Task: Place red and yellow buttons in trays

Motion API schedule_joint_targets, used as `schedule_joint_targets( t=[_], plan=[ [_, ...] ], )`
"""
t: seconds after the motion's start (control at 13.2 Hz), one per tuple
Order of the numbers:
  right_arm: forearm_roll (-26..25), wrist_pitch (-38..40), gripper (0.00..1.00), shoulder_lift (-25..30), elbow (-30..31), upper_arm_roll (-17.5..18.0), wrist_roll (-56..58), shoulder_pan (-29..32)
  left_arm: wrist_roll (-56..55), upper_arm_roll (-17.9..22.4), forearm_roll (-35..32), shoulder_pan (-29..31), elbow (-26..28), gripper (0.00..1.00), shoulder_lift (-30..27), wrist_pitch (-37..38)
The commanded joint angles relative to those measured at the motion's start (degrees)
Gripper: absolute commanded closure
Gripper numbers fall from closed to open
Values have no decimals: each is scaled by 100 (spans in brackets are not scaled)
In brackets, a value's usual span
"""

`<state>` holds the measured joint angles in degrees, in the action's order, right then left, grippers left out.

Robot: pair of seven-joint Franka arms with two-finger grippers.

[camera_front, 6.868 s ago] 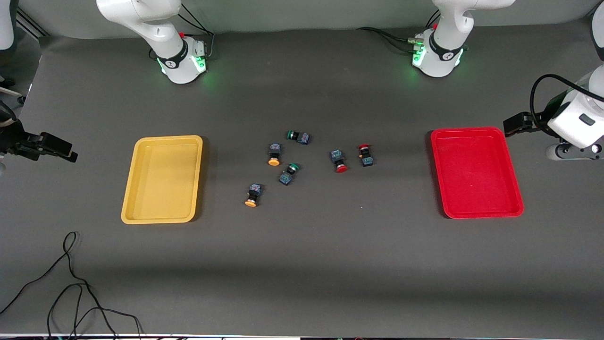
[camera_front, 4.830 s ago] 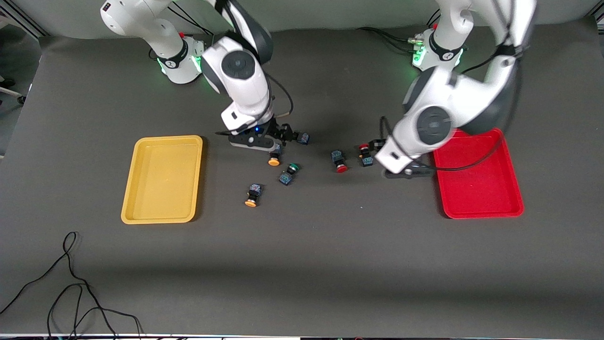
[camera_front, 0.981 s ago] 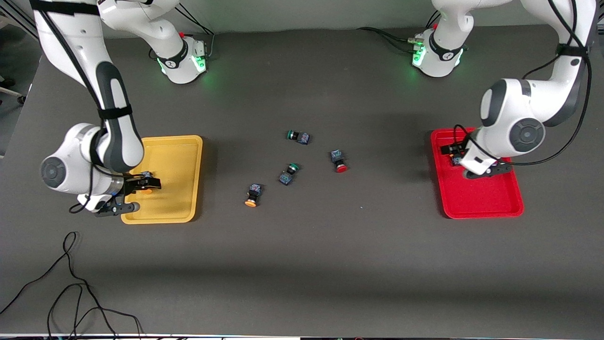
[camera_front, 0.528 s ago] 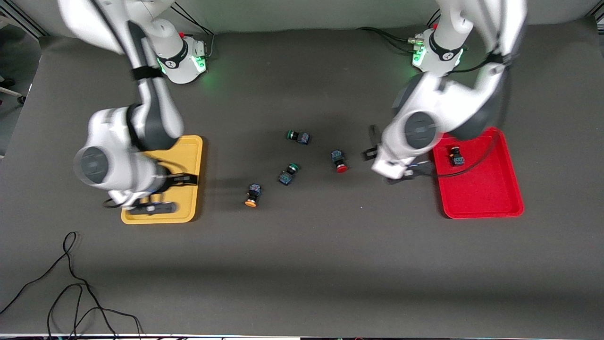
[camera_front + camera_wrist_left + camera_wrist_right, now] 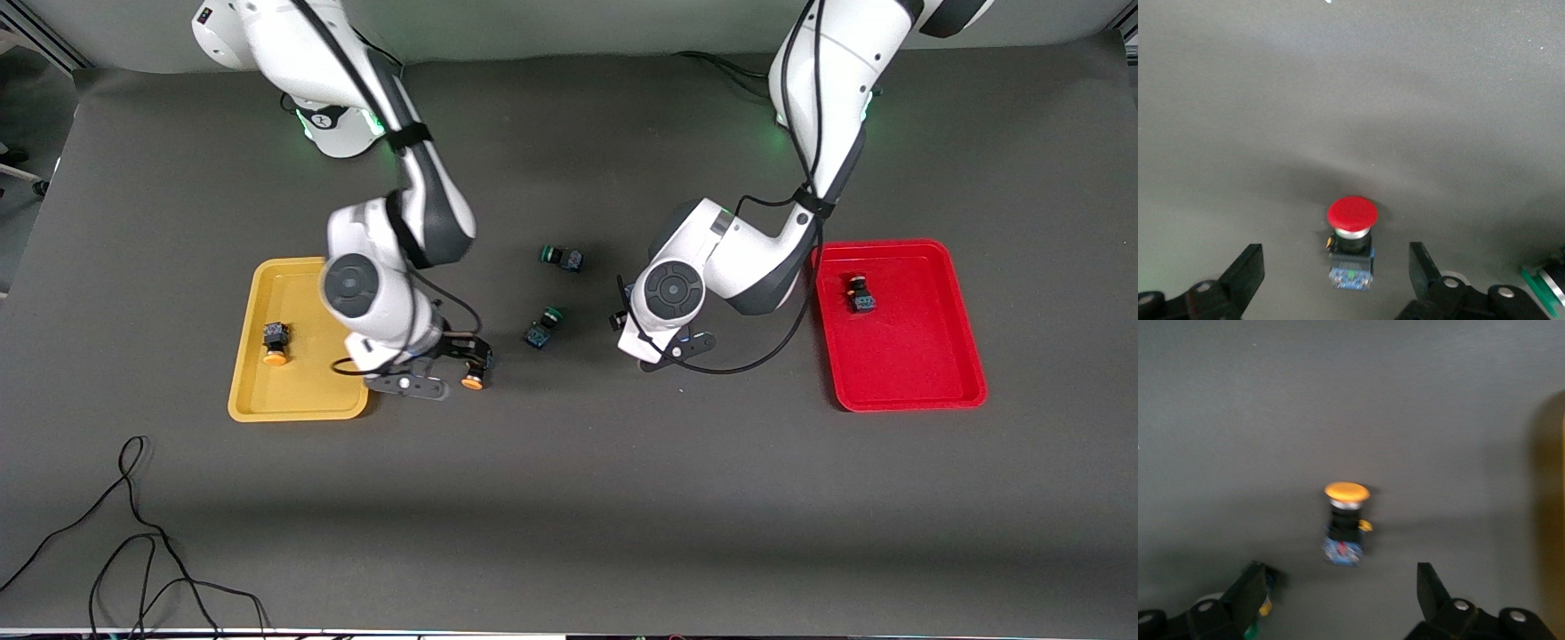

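One yellow button [image 5: 274,342] lies in the yellow tray [image 5: 307,264]. One red button [image 5: 860,293] lies in the red tray [image 5: 889,246]. My right gripper [image 5: 462,369] is open and still above the second yellow button [image 5: 472,382]; it is not touching this button [image 5: 1347,520] in the right wrist view, where the gripper [image 5: 1341,572] shows too. My left gripper [image 5: 1335,257] is open above the second red button [image 5: 1351,215] without touching it. In the front view the left wrist [image 5: 676,289] hides that button.
Two green-capped buttons [image 5: 562,257] [image 5: 542,325] lie on the grey mat between the two grippers. The yellow tray's edge [image 5: 1558,520] shows in the right wrist view. A black cable [image 5: 133,533] lies near the table's front corner at the right arm's end.
Both arms have left their trays, each with a button now in it, and swung to the middle. Each open gripper is coming down to a second button.
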<state>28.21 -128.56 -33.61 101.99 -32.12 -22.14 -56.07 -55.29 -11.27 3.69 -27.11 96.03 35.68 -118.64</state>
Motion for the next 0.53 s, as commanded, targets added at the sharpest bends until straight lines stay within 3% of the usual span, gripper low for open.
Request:
schedule_joint_targets(
  t=[0.0, 0.15, 0.23, 0.3, 0.38, 0.45],
  plan=[
    [561, -633, 0, -592, -127, -58, -151, -150, -114, 98, 87, -163, 337, 7, -44, -439],
    [825, -1021, 0, -874, -127, 56, -151, -177, -123, 98, 105, -181, 565, 14, -26, -729],
    [905, -1118, 0, -1006, -136, 74, -151, -177, -123, 98, 105, -181, 644, 24, -26, -861],
    [1010, -1154, 0, -1085, -136, 83, -151, -177, -123, 98, 114, -189, 671, 40, 9, -923],
    [1046, -1154, 8, -1095, -136, 83, -133, -177, -131, 98, 114, -189, 672, 56, 18, -941],
    [1046, -1145, 37, -1095, -136, 83, -124, -168, -140, 98, 123, -181, 672, 72, 18, -941]
  ],
)
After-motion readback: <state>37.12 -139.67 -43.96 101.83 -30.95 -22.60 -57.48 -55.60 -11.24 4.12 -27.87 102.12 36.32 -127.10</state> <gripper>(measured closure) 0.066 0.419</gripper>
